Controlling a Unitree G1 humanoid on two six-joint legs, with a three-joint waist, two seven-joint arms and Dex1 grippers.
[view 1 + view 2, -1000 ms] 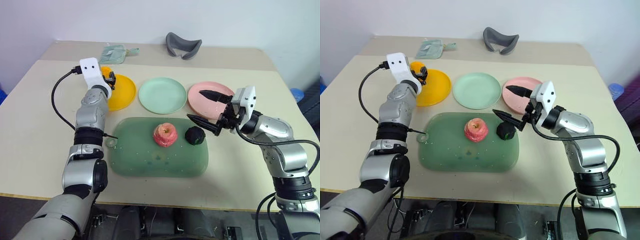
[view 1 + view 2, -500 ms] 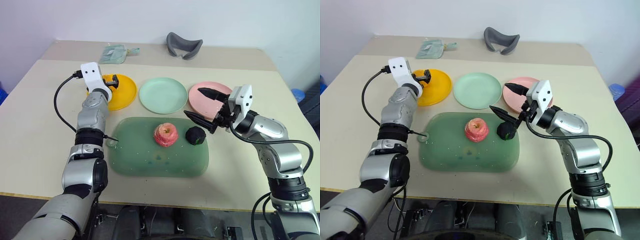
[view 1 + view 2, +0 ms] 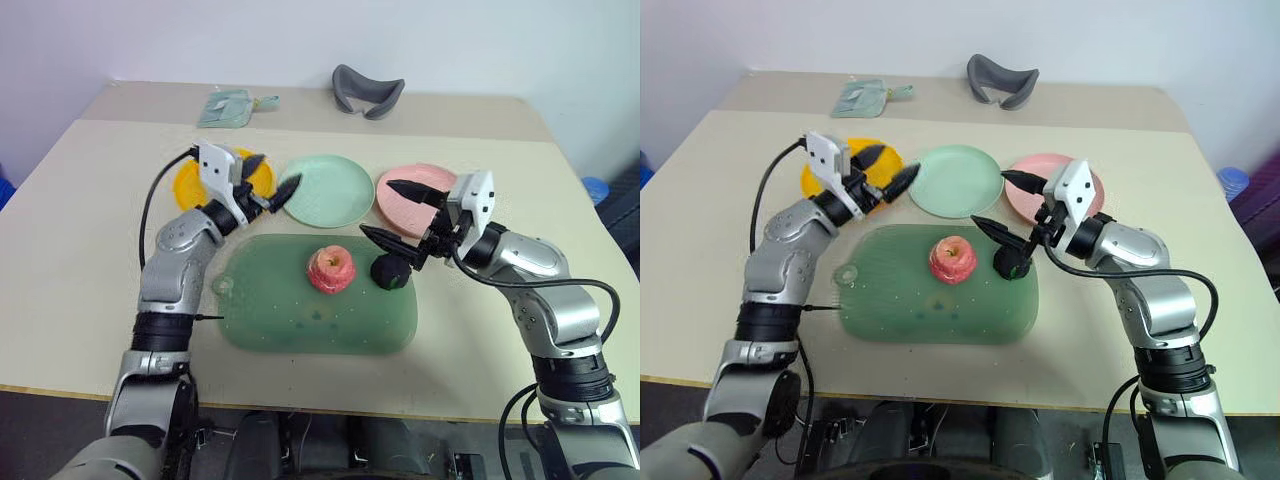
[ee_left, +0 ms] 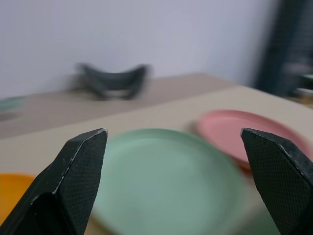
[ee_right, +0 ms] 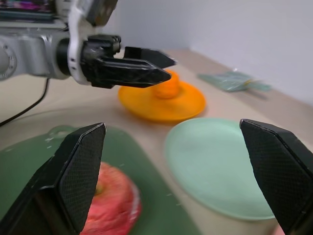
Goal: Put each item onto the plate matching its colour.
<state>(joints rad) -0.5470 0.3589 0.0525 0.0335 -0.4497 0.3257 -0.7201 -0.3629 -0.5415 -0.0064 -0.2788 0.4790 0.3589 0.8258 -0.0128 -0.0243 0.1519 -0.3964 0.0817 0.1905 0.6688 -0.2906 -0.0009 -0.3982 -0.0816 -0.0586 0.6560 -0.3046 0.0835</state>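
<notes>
Beige tabletop point(image 3: 80, 250) against a pale wall, as I see it from the head cameras; I take the dark green tray point(image 3: 300, 320) at its middle as my reference. On the tray: pink-red apple point(image 3: 331, 269), upright near the centre; dark green bumpy ball point(image 3: 389, 270), just beside the apple toward the tray's right end. Behind the tray, in a row: yellow plate point(image 3: 190, 182) off its left corner, mint green plate point(image 3: 330, 190) straight behind it, pink plate point(image 3: 400, 185) off its right corner. Orange-yellow fruit point(image 5: 166, 88), seen from my right wrist camera sitting on the yellow plate. Left gripper point(image 3: 270, 178), fingers spread wide and holding nothing, raised behind the tray's left rear corner, between the yellow and mint plates. Right gripper point(image 3: 400, 212), fingers likewise spread and empty, one over the pink plate's near edge, the other high above the tray's right rear, well above the ball. Farther behind the tray, at the table's back: grey curved object point(image 3: 367, 90) and pale green cloth point(image 3: 232, 106).
</notes>
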